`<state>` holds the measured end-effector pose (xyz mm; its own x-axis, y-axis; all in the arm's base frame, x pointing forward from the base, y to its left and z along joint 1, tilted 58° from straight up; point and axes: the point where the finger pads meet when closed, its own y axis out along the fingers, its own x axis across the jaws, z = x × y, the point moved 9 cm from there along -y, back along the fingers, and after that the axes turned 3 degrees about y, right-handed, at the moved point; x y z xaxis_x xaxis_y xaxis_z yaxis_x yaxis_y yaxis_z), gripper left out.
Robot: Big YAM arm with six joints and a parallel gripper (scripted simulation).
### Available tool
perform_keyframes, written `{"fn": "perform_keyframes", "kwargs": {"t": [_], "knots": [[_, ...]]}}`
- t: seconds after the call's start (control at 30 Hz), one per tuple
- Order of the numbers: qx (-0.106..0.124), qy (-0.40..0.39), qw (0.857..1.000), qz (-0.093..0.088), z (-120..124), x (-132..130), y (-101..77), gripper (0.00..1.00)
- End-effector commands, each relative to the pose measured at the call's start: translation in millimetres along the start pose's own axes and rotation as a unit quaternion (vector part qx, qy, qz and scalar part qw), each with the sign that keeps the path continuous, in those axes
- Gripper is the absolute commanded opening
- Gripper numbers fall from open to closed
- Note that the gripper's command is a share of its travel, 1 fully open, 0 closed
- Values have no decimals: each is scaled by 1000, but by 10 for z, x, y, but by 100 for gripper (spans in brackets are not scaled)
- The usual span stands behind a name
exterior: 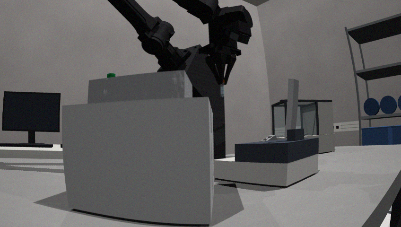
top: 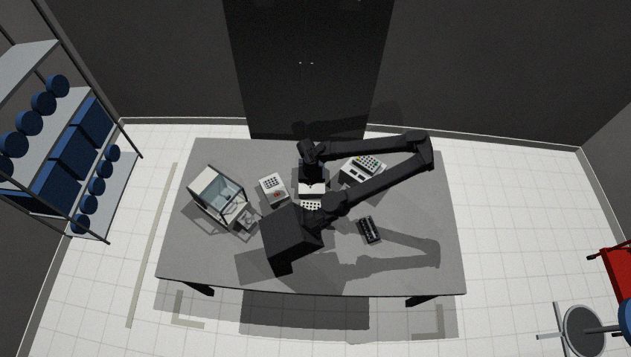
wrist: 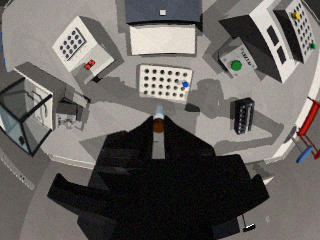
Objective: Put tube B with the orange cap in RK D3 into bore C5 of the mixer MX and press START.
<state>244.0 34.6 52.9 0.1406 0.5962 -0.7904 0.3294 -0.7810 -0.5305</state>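
My gripper (exterior: 223, 80) is shut on tube B (wrist: 158, 122), a clear tube with an orange cap, and holds it upright high above the bench. In the wrist view the tube hangs just in front of the white tube rack RK (wrist: 165, 82). From above, the gripper (top: 311, 174) is over the spectrophotometer and the rack (top: 310, 204). The mixer MX (top: 359, 169) stands to the right, apart from the gripper. Its bore block (wrist: 300, 25) holds a yellow-capped tube, and a green key (wrist: 236, 64) shows on its front. A green lamp (exterior: 111, 75) shows on its top.
A blue-capped tube (wrist: 185, 85) stands in the rack. Behind it are the dry block DB (top: 273, 187) and the spectrophotometer SP (wrist: 162, 25); the balance BAL is to the left of the rack and the dark magnet block MG (top: 368, 229) to the right. The arm's black base box (top: 287, 236) is at the front.
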Motion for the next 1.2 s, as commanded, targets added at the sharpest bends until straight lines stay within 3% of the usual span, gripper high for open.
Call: {"fn": "perform_keyframes", "kwargs": {"t": [0.0, 0.33, 0.7, 0.8, 0.83, 1.17], "knots": [[-7, 12, 1000, -1, -79, 12, -38, 9], [-7, 12, 1000, -1, -79, 12, -38, 9], [-10, -68, 998, -1, -542, -715, -20, 9], [-4, -94, 996, 0, -478, -759, 6, 9], [-10, -99, 995, 0, -619, -864, -21, 9], [-12, -187, 982, 5, -1007, -1554, -42, 9]]}}
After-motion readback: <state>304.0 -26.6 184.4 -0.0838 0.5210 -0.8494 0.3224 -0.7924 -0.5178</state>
